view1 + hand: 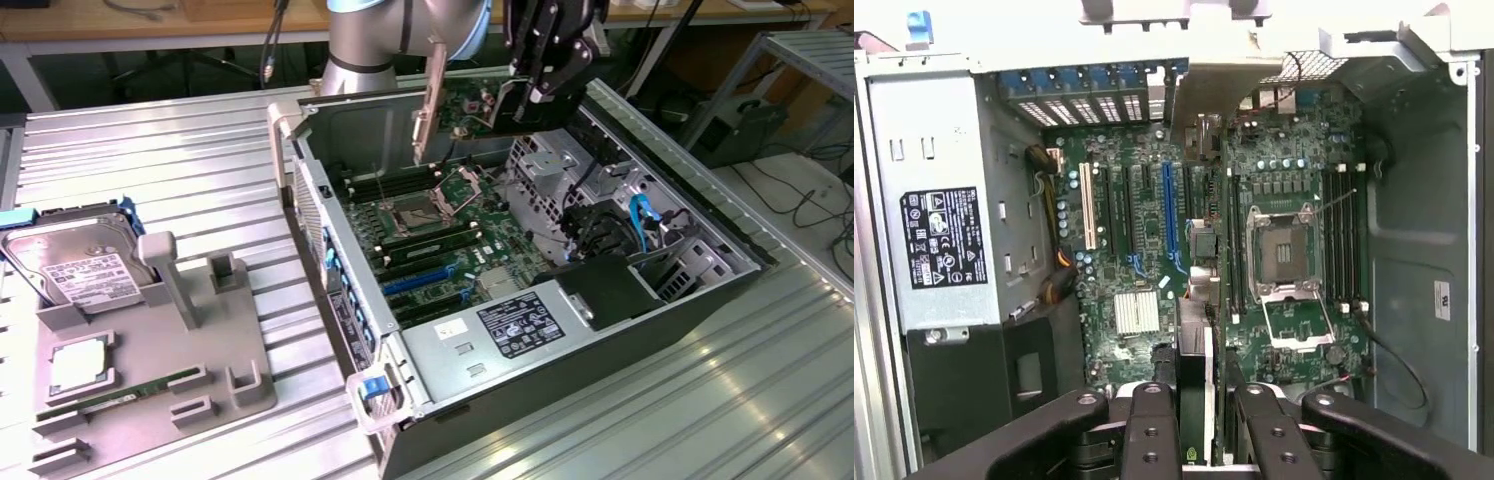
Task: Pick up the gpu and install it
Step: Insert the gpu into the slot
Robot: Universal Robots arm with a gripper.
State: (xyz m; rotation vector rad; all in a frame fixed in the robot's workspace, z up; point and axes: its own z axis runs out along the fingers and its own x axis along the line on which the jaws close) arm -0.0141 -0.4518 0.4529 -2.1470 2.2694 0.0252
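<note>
I am looking at the job about halfway through, by my reading: the pick-up is done and the install is not. The gripper is clamping the gpu by its upper edge, fingers drawn in partway onto the thin card and nothing else between them. In the wrist view I am seeing the gripper with the gpu edge-on between its fingers, running away from the camera over the motherboard. The card is hanging upright in the air above the far end of the open computer case, its silvery bracket pointing down towards the case's far wall, and it is touching neither the board nor any slot that I can make out. The blue expansion slot is lying bare below and just beside the card's line, and I cannot tell whether the two are truly lined up. So I am judging the lowering and seating as not yet done. Off towards the table's edge on the exterior view's left, the grey fixture is carrying the hard drive and the RAM stick, well apart from the case.
</note>
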